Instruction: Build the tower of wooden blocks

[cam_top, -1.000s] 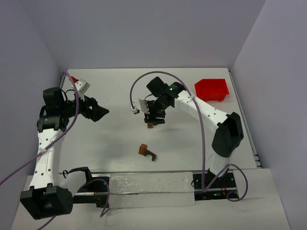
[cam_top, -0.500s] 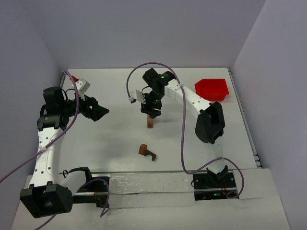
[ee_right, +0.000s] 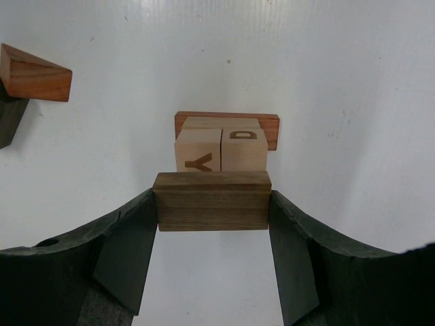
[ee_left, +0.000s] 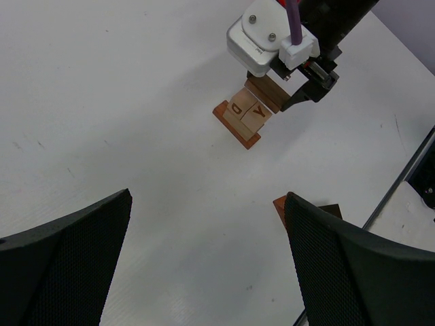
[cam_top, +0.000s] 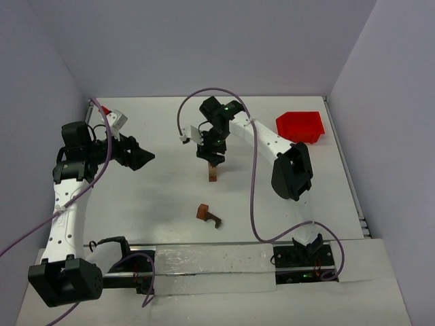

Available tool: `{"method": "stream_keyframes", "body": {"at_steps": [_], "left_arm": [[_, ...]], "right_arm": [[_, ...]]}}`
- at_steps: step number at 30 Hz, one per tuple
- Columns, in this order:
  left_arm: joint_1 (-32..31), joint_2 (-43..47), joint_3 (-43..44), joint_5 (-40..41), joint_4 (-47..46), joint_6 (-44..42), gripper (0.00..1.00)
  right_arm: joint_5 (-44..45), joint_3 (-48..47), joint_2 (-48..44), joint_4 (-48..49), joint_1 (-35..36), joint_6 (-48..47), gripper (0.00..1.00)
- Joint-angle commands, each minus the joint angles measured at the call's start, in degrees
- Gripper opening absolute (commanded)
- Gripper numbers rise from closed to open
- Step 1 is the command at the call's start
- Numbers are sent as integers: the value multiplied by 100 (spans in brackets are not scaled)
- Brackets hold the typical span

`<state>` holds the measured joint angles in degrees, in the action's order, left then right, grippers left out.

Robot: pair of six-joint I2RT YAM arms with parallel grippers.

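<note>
Nearest, on the table, two loose wood blocks touching each other. Farther back, right fingers pinching a dark bar atop the tower, two lettered cubes on a reddish slab. Well left, left fingers spread wide, empty. Farthest, red bin.

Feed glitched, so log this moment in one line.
right tool: shut on dark bar; placement: over lettered cubes, contact unclear; left tool: open, aside

Right gripper, clamping a dark bar, is blocking the tower from above. Loose blocks are sitting near it on the bases' side, red bin well off right. Table between tower and left gripper is lying open.
</note>
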<state>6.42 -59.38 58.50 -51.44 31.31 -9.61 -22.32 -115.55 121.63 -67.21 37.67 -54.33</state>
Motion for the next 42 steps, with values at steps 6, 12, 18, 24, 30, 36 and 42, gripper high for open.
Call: {"method": "stream_keyframes", "body": {"at_steps": [6,12,18,24,30,36,42], "left_arm": [[-11,-98,360,-35,-140,-15,99],[33,-91,338,-64,-187,44,99],[35,-53,317,-68,-232,88,99],[44,-30,259,-68,-289,133,99],[35,-47,250,-59,-328,178,99],[41,-39,241,-50,-328,178,99],[43,-48,259,-24,-335,186,99]], "right_arm": [[179,-323,114,127,-21,122,10],[92,-277,89,120,-7,144,11],[132,-109,68,112,24,118,12],[234,146,-42,219,39,73,14],[229,165,-17,279,64,71,15],[243,130,10,335,100,77,17],[290,163,19,340,153,64,19]]}}
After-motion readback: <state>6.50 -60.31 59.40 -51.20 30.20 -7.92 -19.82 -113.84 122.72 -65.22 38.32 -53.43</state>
